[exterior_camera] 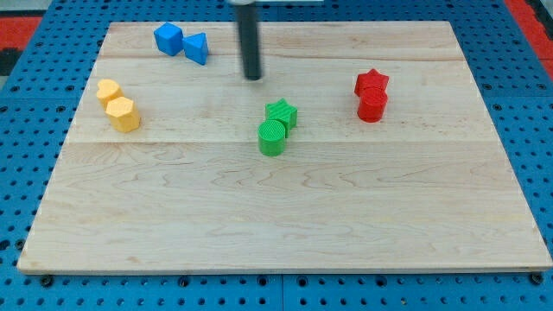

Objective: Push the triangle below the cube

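Fingers were none on this arm; it ended in a straight dark rod, so nothing stood apart, together or clamped. The rod came down from the view's top edge, and its tip (252, 78) rested on the tabletop (285, 216) in the upper middle of the board. That tip stood to the view's right of the blue triangle (197, 47), near it but not touching, with bare wood between them.

The blue triangle was a small wedge-shaped block of bright blue, its faces catching light so that the top looked paler than the sides. It lay near the view's top left corner of the tabletop, just beside the blue cube (168, 39), on the cube's right and slightly lower; whether the two touched could not be told.

Further down the view's left side, a yellow block (108, 90) of unclear shape sat against a yellow hexagonal block (123, 113). Near the centre, below and right of the tip, a green star (282, 112) touched a green cylinder (271, 137). On the view's right, a red star (372, 83) sat just above a red cylinder (372, 105), the pair close together.
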Available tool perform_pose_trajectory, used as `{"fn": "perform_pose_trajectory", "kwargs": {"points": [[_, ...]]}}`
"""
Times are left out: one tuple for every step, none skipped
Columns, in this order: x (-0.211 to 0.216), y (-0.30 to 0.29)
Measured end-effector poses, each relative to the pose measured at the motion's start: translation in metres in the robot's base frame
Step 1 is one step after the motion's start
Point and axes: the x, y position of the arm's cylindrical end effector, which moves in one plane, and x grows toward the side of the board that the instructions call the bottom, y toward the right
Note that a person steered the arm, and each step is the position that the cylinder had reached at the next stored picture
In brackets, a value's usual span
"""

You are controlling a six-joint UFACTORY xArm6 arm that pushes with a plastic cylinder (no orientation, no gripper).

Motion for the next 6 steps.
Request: {"fn": "perform_pose_trajectory", "kwargs": {"points": [[-0.051,-0.009],[-0.077,-0.045],[-0.037,-0.098],[-0.002,-0.139],[-0.04,-0.101],[-0.079,-0.121]]}}
